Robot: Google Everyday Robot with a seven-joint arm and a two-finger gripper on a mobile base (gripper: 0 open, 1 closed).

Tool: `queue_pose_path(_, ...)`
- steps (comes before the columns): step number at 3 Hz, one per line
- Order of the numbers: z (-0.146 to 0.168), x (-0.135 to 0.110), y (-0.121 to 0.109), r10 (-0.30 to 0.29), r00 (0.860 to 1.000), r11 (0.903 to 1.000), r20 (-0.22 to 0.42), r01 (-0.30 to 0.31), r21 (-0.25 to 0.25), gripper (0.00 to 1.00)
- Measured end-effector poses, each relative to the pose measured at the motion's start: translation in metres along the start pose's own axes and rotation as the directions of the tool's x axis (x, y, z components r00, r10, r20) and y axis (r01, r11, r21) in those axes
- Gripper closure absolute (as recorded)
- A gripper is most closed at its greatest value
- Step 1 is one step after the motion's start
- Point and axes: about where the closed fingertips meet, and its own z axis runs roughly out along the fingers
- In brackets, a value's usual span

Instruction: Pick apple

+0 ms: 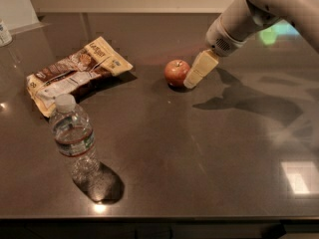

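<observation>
The apple [177, 72] sits on the dark tabletop [199, 158], a little behind the middle. It is small, round and red, with some yellow on it, and the little dent on its top faces up. The gripper [195, 76] is right beside the apple, on the apple's right side as we look at it. Its pale tip leans down toward the tabletop and comes right up to the apple's skin. It looks like it touches, but I cannot be sure. The apple is at the side of the gripper, not under it. The jaws are open, and the apple is not between them. The apple rests on the tabletop and is not lifted. The big pale arm [249, 14] comes down from the top right corner to the gripper. Its dark shadow [249, 103] lies on the tabletop to the right of the apple. To the left of the apple, apart from it, a crinkly snack bag [79, 73] lies flat. In front of the bag, nearer to us, a clear water bottle [75, 138] with a white cap stands upright. The bottle is well apart from the apple and much taller than it. A bright patch of light [299, 177] shines on the tabletop at the front right.
</observation>
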Motion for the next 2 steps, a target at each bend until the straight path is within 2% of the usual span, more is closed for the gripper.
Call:
queue_pose_path(1, 0.022, -0.003, 0.001, 0.02, 1.0, 0.9992, -0.007, -0.02, -0.036, 0.0)
queue_pose_path(2, 0.041, -0.01, 0.013, 0.025, 1.0, 0.9955, -0.003, -0.025, -0.091, 0.0)
